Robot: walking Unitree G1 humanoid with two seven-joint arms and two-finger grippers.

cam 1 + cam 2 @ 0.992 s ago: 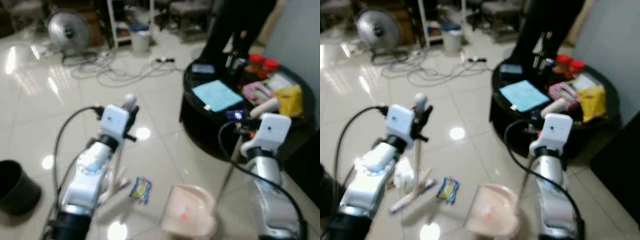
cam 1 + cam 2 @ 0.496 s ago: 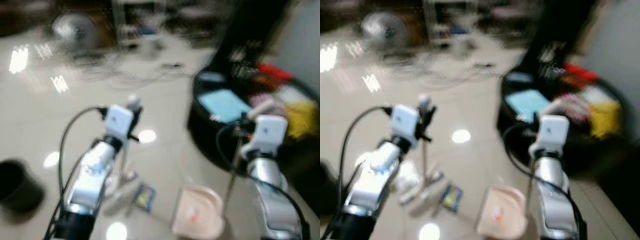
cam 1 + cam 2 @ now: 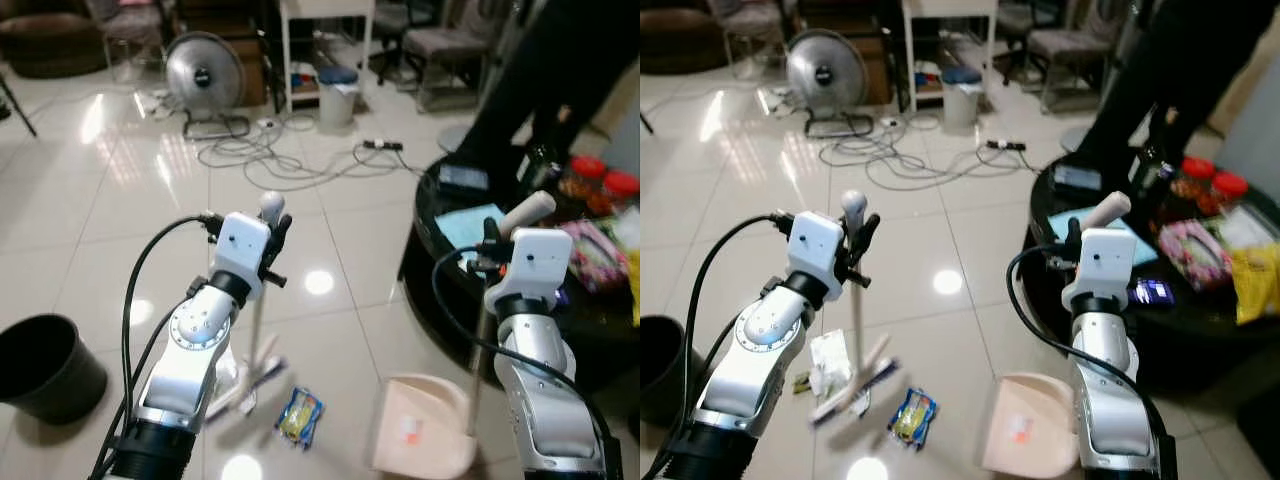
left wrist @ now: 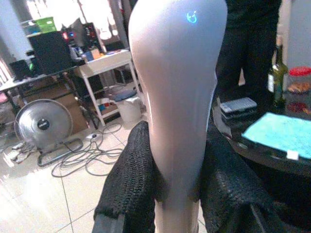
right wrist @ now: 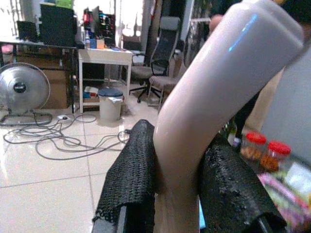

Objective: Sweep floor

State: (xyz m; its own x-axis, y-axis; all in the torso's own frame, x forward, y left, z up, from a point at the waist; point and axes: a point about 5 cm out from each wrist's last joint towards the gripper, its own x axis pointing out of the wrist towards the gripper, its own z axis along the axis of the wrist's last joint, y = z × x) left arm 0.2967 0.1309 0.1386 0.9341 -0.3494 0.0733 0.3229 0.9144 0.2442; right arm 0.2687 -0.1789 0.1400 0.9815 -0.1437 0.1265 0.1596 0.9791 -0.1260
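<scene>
On your far left a black bin [image 3: 40, 368] stands on the tiled floor [image 3: 90, 230]. Your left gripper [image 3: 855, 240] has its fingers [image 4: 130, 184] clenched round the broom [image 3: 856, 330] handle, the bristles resting on the floor beside a white wrapper [image 3: 828, 362] and a blue-and-yellow packet [image 3: 910, 415], both unswept. Further right, the pink dustpan [image 3: 1025, 425] sits on the floor, no litter in it yet, its handle grasped by your right gripper [image 3: 1092, 235] next to the round black desk [image 3: 1040, 265]. Most of the sweeping looks left to do.
</scene>
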